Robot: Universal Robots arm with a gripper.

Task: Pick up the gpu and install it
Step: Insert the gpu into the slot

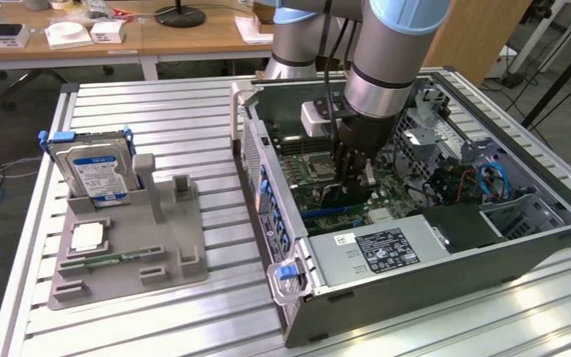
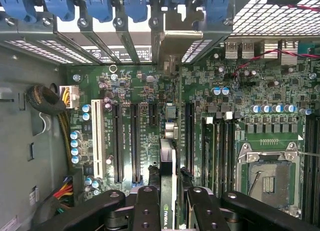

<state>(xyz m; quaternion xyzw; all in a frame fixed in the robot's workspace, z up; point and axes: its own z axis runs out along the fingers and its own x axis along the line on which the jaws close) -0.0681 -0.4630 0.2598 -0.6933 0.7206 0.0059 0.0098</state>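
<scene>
My gripper reaches down into the open computer case, over the motherboard. It is shut on the gpu, a thin dark card held on edge between the fingers. In the wrist view the gpu appears edge-on between the two black fingers, above the long dark expansion slots. Its silver bracket stands at the case's rear slot openings. I cannot tell whether the card touches a slot.
A grey holder on the slatted table, at the exterior view's left, carries a silver hard drive with a blue label, a square chip and a green memory stick. Inside the case are the power supply, the processor socket and blue slot latches.
</scene>
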